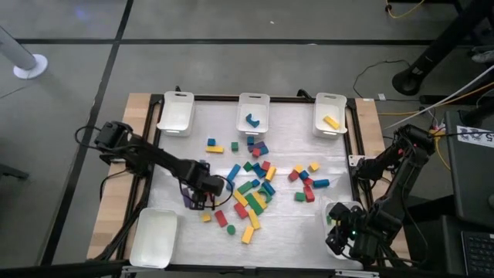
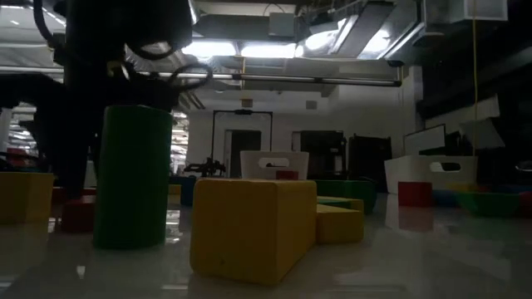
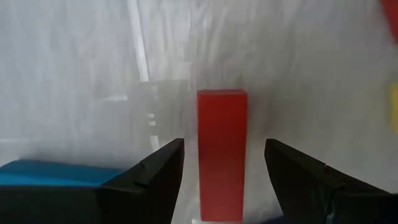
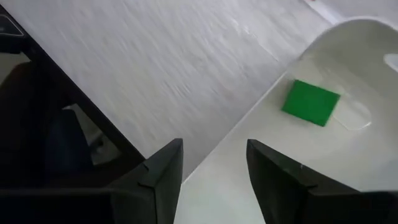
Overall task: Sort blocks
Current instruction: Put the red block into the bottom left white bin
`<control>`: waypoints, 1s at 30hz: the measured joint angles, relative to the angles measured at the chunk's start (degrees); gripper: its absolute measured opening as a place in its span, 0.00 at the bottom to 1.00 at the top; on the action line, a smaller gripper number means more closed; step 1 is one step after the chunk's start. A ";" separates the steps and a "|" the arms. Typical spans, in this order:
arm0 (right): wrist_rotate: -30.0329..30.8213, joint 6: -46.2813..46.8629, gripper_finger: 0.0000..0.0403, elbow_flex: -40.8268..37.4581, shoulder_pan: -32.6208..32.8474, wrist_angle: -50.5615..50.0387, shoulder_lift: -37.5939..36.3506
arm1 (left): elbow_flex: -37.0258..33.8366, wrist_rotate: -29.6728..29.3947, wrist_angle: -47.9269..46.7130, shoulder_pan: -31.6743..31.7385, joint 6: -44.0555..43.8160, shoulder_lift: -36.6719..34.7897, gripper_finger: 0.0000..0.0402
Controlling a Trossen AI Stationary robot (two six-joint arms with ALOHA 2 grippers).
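Observation:
Many small red, blue, green and yellow blocks (image 1: 255,189) lie scattered on the middle of the white-covered table. My left gripper (image 1: 202,194) hangs over the pile's left edge, open. In the left wrist view its fingers stand on either side of a red bar (image 3: 221,152) that lies flat on the table, with gaps showing on both sides. A blue block (image 3: 59,172) lies beside one finger. My right gripper (image 4: 214,165) is open above the rim of the near-right tray (image 4: 249,186). That tray holds one green block (image 4: 311,102).
Three white trays stand along the far edge: the left one (image 1: 176,112), the middle one (image 1: 253,104) with a blue block, the right one (image 1: 330,108) with a yellow block. Another white tray (image 1: 154,235) sits at the near left. In the low view a green block (image 2: 133,178) and a yellow block (image 2: 253,224) stand close up.

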 joint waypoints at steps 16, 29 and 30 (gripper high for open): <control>20.85 -17.56 0.45 0.00 -2.52 -0.38 0.00 | 0.17 0.11 0.07 0.02 1.46 2.78 0.27; 23.52 -22.93 0.45 0.00 -16.56 -0.48 0.00 | 0.10 3.45 -0.51 1.36 -2.82 -5.99 0.22; 23.52 -22.93 0.45 0.00 -17.54 -0.50 0.00 | 0.23 4.20 -0.64 1.36 -3.29 -7.07 0.22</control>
